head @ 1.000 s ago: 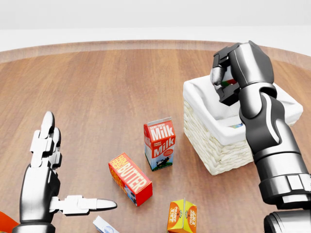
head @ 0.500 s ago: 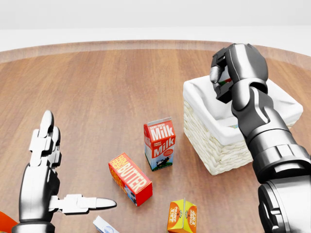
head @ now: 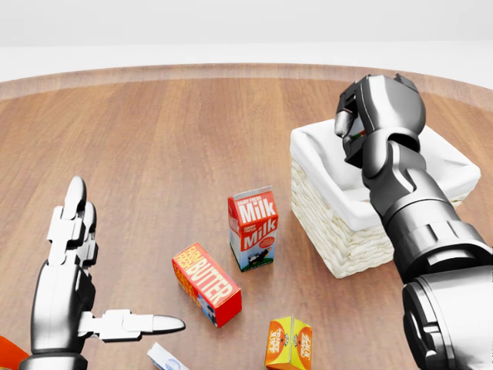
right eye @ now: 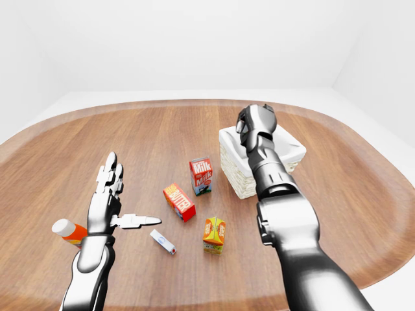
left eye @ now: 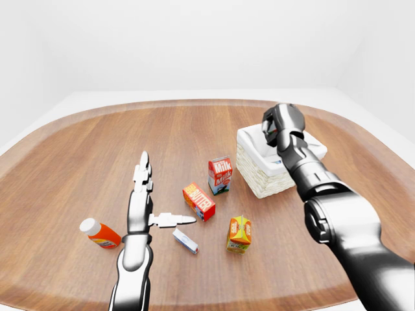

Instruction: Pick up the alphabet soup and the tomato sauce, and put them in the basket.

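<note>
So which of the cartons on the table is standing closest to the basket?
The milk carton, red and white, upright just left of the basket; the butter box and orange carton sit lower in the head view.

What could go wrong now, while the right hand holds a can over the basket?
The right hand grips a can above the basket, near its left rim; released off-centre, it may hit the rim and fall outside. The forearm crosses the basket's near wall, so pulling back might drag or tip it. The milk carton stands close beside the basket and could topple.
</note>
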Tool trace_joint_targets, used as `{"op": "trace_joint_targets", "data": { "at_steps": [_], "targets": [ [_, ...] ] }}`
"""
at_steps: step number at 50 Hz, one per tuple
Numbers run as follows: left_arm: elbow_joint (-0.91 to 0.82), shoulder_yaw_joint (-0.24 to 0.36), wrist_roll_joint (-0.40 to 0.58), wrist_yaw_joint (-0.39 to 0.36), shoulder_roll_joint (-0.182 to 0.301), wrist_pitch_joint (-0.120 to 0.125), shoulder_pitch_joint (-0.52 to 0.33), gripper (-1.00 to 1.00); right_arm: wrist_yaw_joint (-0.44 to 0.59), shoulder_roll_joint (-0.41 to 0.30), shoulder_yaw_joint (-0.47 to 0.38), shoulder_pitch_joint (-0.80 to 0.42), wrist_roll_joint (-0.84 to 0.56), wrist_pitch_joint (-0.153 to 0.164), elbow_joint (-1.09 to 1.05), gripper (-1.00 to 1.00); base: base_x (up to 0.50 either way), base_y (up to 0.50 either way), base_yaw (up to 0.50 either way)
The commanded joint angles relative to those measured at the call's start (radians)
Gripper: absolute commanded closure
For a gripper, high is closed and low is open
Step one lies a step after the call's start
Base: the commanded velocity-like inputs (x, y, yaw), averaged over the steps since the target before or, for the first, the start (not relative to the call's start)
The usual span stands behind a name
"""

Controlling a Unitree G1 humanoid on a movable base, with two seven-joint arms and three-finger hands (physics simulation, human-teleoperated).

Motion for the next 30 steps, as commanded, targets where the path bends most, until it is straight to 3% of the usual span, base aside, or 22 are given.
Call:
{"op": "trace_joint_targets", "data": {
  "at_steps": [1,30],
  "targets": [
    [0.004,-0.003,0.001,-0.004,0.0,0.0,0.002,-1.0,-0.051,0.016,0.021,-0.01,-0.059,0.029,0.01,1.0,0.0,0.0,0.0],
    [0.005,0.002,-0.007,-0.006,0.0,0.0,-0.005,-1.0,-0.132,0.042,0.031,0.02,-0.219,0.072,0.03,1.0,0.0,0.0,0.0]
  ]
}}
